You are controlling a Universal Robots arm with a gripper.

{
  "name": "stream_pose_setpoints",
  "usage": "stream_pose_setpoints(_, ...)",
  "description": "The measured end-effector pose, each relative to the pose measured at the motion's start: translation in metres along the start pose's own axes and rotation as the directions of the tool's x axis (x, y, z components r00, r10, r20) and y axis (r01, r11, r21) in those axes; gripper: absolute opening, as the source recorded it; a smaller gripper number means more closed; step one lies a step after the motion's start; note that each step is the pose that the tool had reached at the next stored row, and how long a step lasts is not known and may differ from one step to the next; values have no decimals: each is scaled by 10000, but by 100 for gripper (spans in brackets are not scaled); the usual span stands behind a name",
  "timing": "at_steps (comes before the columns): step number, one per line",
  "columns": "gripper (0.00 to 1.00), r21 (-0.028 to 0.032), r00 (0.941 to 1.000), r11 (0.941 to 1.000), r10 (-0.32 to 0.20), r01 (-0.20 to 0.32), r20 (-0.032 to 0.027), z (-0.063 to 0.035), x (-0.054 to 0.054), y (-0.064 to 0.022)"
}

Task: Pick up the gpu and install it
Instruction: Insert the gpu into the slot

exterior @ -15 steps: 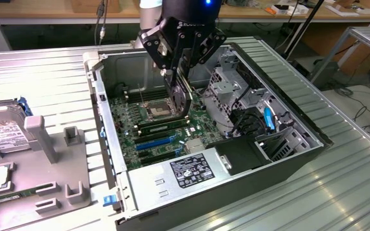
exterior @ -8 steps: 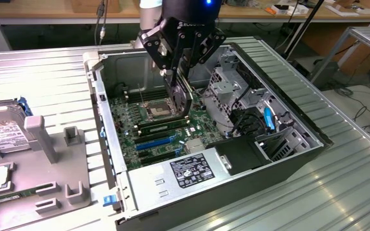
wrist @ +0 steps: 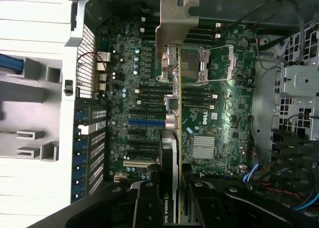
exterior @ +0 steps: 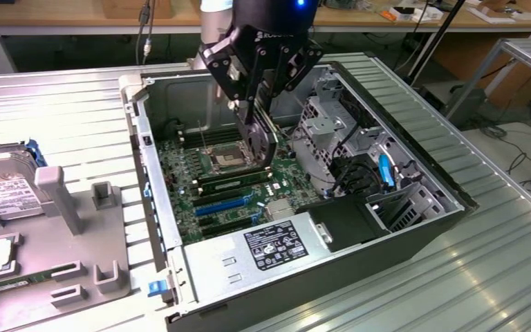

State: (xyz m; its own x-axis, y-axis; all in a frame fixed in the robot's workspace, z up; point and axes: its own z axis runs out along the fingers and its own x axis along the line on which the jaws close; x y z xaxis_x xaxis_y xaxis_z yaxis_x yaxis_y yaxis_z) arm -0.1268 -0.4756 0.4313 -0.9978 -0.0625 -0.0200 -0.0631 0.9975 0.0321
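We see the gripper [exterior: 258, 104] clamped shut on the gpu [wrist: 172, 113], which hangs edge-on over the motherboard [exterior: 238, 187] in the open computer case [exterior: 150, 166]; its long axis runs straight out from the jaws, silver bracket [wrist: 177, 29] farthest; the cooler reads "NVIDIA QUA"; the board, "DELL".

Ribbed metal table [exterior: 487, 277] with open computer case [exterior: 386, 257] (grey tray [exterior: 108, 228] beside).
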Motion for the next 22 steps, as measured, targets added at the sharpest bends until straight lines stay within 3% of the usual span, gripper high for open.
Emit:
stream_pose_setpoints(11,27,-12,9984,9984,-565,565,-18,0,0,0)
stream_pose_setpoints(22,27,-27,9926,9926,-1212,1212,-37,0,0,0)
